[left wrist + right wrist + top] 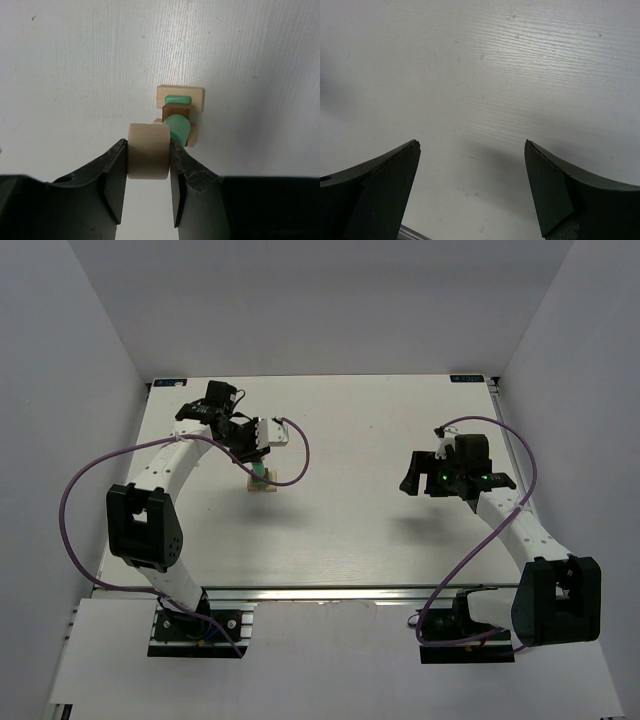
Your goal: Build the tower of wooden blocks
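Wood block tower (263, 481), a small partly built stack, stands on the white table (350, 530) in its far left area, directly under the left arm's wrist. From the left wrist camera the stack is seen from above: a light tan block (181, 94) at the far side, a mint-green oblong (178, 99) on it, a dark brown cube (175, 111) nearer, and a rounded mint-green piece (178, 129) nearest the camera.

The left gripper (148, 150) is clamped on a rectangular tan block (147, 152), one black finger pressed flat against each of its sides. This held block sits just left of the stack and nearer the camera, its right edge overlapping the rounded mint piece in view; whether the two touch cannot be told.

The right gripper (472, 150) hangs over bare table well apart on the right side, fingers spread wide with nothing between them.
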`<state>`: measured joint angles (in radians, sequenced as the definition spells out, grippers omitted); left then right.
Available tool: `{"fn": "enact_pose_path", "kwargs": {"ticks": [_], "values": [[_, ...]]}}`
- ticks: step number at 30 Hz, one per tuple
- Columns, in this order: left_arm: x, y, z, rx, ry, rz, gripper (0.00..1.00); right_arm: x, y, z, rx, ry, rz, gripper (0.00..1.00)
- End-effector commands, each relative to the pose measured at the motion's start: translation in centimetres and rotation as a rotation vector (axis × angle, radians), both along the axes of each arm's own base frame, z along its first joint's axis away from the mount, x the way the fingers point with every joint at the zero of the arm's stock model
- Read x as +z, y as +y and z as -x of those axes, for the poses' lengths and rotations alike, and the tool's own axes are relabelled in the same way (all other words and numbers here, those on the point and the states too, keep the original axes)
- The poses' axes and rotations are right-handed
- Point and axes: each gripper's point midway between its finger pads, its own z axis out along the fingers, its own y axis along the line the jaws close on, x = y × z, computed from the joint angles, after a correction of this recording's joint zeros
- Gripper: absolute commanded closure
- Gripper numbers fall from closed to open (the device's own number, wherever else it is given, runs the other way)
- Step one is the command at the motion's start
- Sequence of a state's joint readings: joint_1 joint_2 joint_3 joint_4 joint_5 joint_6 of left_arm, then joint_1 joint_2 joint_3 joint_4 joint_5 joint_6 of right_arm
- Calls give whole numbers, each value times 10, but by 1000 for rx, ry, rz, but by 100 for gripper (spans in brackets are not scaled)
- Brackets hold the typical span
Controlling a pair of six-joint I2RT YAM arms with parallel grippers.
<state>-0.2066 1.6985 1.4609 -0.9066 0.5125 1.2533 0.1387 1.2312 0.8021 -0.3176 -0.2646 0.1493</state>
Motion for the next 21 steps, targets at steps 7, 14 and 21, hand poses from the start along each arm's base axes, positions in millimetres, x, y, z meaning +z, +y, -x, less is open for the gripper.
{"fn": "enact_pose_path", "kwargs": {"ticks": [7, 14, 21], "values": [[9, -5, 8, -21, -18, 27, 55, 10, 2, -4, 16, -29, -11, 11], [11, -4, 6, -7, -36, 31, 54, 9, 2, -3, 19, -26, -13, 11], [15, -3, 8, -5, -40, 26, 53, 10, 3, -3, 20, -30, -15, 11]]}}
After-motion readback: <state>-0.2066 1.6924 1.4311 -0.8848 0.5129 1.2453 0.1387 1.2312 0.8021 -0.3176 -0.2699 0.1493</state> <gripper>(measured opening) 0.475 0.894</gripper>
